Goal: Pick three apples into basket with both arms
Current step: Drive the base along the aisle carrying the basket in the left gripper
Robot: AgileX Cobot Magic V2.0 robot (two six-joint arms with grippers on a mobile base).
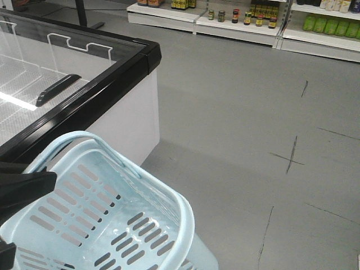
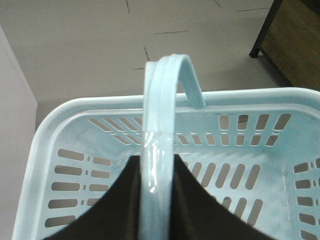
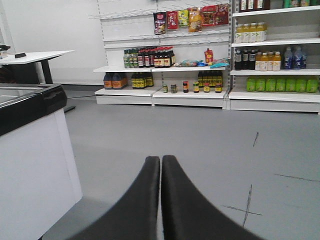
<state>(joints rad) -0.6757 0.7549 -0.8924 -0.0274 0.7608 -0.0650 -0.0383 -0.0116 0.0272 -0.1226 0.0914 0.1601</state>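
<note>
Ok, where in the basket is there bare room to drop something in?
The basket floor is bare: open patches lie either side of the raised handle, out to its sides. The middle is crowded, where the left gripper clamps the handle. Coming in from a side looks safest.

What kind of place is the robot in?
It looks like a small supermarket. There are shelves stocked with bottles, a glass-topped chest freezer, and a pale blue shopping basket.

Front and left-wrist views above basket (image 1: 184, 212)
</note>
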